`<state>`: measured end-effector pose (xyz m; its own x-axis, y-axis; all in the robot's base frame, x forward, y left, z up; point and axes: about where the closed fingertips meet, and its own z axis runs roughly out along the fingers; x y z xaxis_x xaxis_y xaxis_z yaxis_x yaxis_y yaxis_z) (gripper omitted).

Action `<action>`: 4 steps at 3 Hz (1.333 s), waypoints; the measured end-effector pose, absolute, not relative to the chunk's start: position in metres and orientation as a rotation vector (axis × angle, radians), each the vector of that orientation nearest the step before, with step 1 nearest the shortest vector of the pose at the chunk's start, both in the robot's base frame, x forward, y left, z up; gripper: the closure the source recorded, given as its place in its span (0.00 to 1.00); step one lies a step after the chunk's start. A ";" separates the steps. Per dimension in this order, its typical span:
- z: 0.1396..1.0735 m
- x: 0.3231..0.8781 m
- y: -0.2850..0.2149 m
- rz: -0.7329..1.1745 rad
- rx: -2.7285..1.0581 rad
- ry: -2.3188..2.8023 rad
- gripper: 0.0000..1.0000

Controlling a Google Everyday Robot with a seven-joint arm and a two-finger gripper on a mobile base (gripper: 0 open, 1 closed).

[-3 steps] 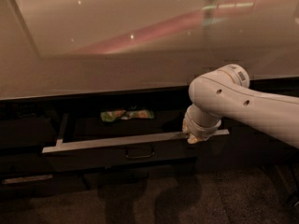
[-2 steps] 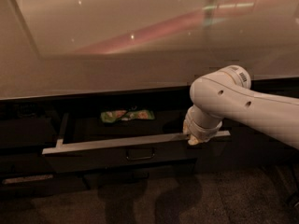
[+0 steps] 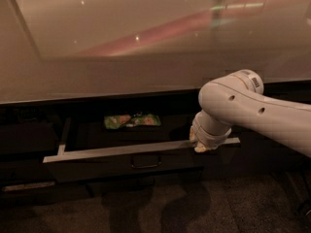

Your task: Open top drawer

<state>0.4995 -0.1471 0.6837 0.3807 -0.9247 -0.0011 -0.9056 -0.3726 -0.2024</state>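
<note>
The top drawer (image 3: 97,152) is pulled out from under the glossy countertop. Its pale metal rim runs across the middle of the view, and its dark front carries a small bar handle (image 3: 145,163) at the centre. A green snack bag (image 3: 132,121) lies inside at the back. My gripper (image 3: 200,145) hangs at the end of the white arm (image 3: 252,110) that comes in from the right. It sits at the right part of the drawer's front rim, right of the handle.
The beige countertop (image 3: 146,47) fills the upper half and overhangs the drawers. Dark drawer fronts (image 3: 29,140) lie left of and below the open drawer. Dark carpeted floor (image 3: 160,208) is at the bottom.
</note>
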 end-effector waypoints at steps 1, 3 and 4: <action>0.683 0.493 -0.147 -0.165 -2.470 1.644 1.00; 0.683 0.489 -0.147 -0.165 -2.472 1.641 1.00; 0.682 0.484 -0.147 -0.166 -2.474 1.637 1.00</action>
